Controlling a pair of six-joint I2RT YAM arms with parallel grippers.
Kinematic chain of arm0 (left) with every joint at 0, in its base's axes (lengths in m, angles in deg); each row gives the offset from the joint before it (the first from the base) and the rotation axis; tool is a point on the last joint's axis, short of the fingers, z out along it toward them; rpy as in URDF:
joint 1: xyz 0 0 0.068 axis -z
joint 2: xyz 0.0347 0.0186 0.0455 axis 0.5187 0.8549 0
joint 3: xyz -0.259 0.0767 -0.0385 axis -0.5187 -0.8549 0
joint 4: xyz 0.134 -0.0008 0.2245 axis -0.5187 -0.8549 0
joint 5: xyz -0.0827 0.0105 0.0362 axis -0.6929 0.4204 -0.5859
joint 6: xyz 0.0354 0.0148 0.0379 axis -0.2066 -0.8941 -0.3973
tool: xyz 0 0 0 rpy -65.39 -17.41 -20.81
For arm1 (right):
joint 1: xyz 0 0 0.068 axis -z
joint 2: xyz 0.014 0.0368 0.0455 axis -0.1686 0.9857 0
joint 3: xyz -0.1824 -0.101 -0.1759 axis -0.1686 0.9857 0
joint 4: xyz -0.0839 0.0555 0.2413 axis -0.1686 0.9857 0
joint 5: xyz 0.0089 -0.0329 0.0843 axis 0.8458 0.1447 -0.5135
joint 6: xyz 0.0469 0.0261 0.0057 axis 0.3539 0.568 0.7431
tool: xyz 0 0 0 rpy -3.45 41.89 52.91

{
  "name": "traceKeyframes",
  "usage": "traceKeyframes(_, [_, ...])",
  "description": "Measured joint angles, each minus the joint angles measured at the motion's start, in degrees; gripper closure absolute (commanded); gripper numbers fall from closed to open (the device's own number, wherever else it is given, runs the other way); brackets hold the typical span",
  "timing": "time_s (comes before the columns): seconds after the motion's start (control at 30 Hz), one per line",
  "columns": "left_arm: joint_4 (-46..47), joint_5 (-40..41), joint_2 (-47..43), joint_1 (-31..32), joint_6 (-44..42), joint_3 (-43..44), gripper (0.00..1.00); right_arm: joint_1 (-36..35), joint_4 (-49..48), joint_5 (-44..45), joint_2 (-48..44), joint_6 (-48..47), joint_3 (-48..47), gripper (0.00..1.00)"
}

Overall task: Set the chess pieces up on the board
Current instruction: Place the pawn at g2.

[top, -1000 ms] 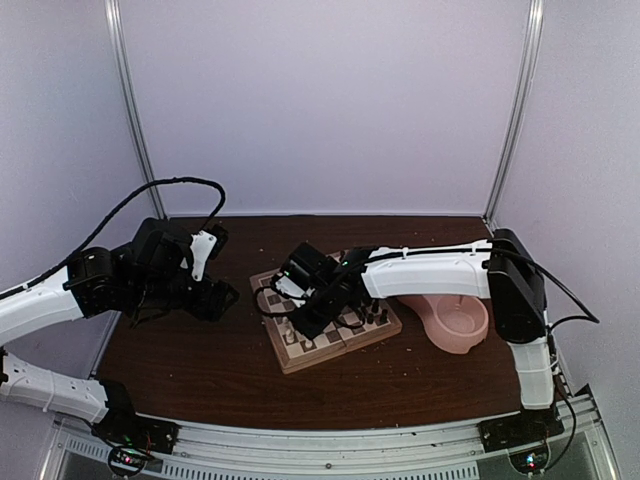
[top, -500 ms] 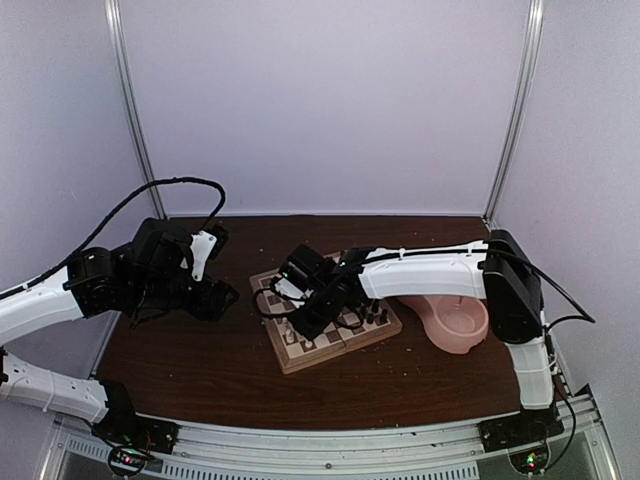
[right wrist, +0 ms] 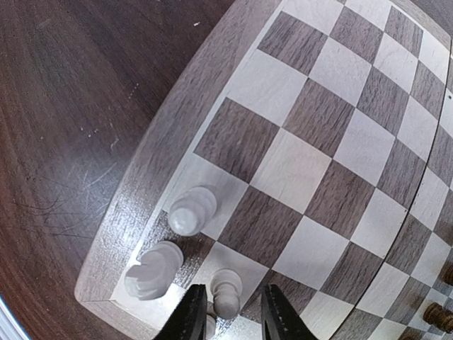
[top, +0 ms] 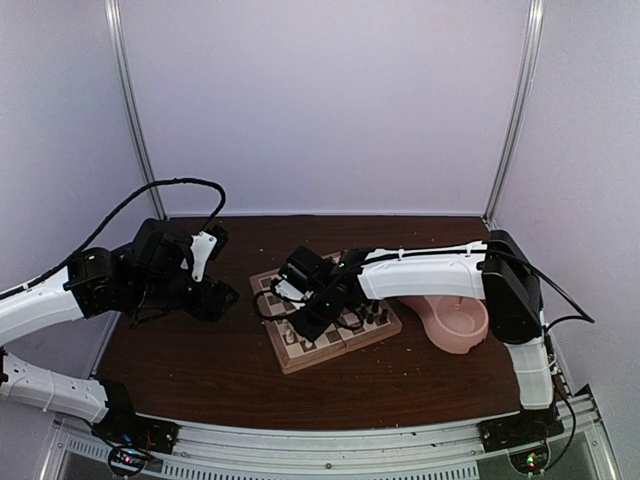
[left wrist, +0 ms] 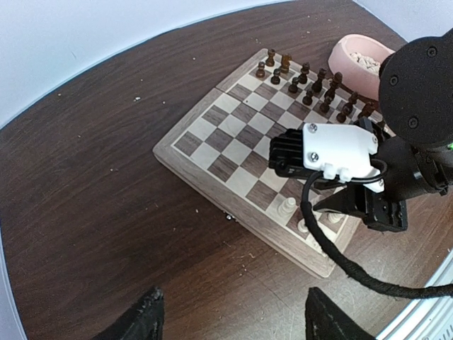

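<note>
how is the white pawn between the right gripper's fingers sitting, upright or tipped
Upright. The white pawn stands on its base on the board, head up, with the right gripper fingers parted either side of it.

I read this as lab test cell, not home: plain pale walls (top: pixel 320 100) on three sides, metal corner posts (top: pixel 128 110), dark wooden table (top: pixel 200 370) boxed in, slotted aluminium rail (top: pixel 330 447) along near edge, arm bases (top: pixel 515 430) bolted on, bare circuit boards (top: pixel 530 461) with lit LEDs.

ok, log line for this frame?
right gripper: slightly open, straddling white pawn at board corner | left gripper: open, empty, hovering off board | dark pieces: lined along opposite edge
</note>
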Motion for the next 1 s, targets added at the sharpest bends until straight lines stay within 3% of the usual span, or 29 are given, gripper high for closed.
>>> traceKeyframes(0.4, [0.0, -0.4, 0.0, 0.0, 0.0, 0.0, 0.32, 0.0, 0.6, 1.9, -2.9, -0.2, -0.6, 0.65])
traceKeyframes(0.73, [-0.6, -2.3, 0.2, 0.0, 0.0, 0.4, 0.32, 1.0, 0.6, 7.7, -20.3, -0.1, 5.6, 0.68])
traceKeyframes(0.87, [-2.5, -3.5, 1.7, 0.0, -0.1, 3.0, 0.32, 4.7, 1.9, 9.7, -25.0, 1.2, 9.3, 0.71])
traceKeyframes(1.0, [-3.1, -4.5, 2.4, 0.0, -0.1, 4.5, 0.32, 12.7, 2.4, 10.7, -29.7, 3.6, 15.8, 0.74])
